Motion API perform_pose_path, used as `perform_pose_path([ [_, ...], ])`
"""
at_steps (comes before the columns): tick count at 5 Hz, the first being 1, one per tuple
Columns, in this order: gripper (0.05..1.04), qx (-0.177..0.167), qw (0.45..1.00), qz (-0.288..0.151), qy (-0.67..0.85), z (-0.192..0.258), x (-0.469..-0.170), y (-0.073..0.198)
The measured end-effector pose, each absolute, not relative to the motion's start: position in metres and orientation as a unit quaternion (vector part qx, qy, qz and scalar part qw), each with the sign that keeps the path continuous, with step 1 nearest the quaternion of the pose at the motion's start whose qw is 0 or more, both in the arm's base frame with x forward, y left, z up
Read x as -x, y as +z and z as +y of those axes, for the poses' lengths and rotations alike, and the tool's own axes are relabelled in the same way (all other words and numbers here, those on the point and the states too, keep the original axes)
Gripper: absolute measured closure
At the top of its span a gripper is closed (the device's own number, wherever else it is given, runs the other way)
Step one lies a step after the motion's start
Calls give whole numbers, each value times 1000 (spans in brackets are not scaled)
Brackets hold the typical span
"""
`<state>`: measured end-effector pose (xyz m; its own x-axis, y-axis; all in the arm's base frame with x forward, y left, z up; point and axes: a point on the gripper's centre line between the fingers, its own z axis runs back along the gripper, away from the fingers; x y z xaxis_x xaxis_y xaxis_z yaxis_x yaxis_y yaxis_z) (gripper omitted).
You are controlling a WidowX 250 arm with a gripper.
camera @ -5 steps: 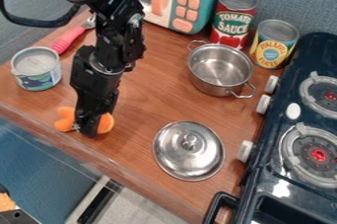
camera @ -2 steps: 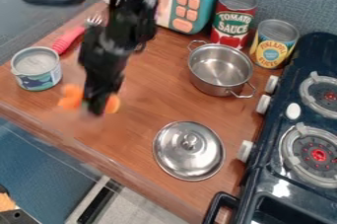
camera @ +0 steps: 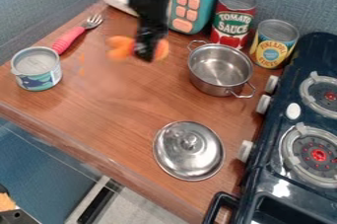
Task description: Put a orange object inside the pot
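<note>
At the upper left of the frame, your black fingers (camera: 146, 53) grip the orange object (camera: 121, 48) above the wooden bench (camera: 125, 119), so the grasp looks done; left for you is carrying it right and releasing it inside the uncovered steel pot (camera: 219, 67).

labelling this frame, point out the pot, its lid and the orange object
pot (camera: 219, 68): camera view, on its inside floor
lid (camera: 189, 155): camera view, on its dome, below the knob
orange object (camera: 120, 48): camera view, on its left end
</note>
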<state>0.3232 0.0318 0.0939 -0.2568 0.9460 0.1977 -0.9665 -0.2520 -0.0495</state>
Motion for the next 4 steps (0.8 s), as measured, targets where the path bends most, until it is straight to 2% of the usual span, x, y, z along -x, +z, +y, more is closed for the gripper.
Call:
perform_pose_path([
  [2,649,-43,630,-66,773,-4,-376,79],
  [4,649,-42,640,-75,764,-25,-401,62],
])
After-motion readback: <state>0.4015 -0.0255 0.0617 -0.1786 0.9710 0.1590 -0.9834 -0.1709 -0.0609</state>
